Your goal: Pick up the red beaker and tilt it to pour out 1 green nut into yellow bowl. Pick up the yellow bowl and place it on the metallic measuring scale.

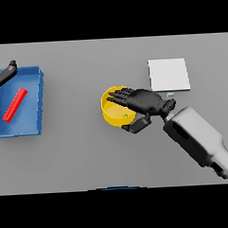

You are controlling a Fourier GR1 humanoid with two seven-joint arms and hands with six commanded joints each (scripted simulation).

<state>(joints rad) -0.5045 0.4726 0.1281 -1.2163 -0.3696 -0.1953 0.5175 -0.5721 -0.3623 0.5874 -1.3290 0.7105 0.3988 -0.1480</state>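
The yellow bowl [114,109] stands at the table's middle with a small green nut [126,116] inside it. My right hand [146,102] hovers over the bowl's right half, open. Its straight fingers [118,95] stretch left across the bowl's mouth, and its thumb [138,125] lies just outside the near right rim. The red beaker [15,104] lies on its side in the blue tray [35,127] at the far left. Right of the bowl and further back sits the metallic measuring scale [168,75], with nothing on it. My left hand [4,74] rests open at the tray's far left corner.
The blue tray holds only the red beaker. The scale's near edge lies close behind my right wrist, and my right forearm [200,137] crosses the table's right side.
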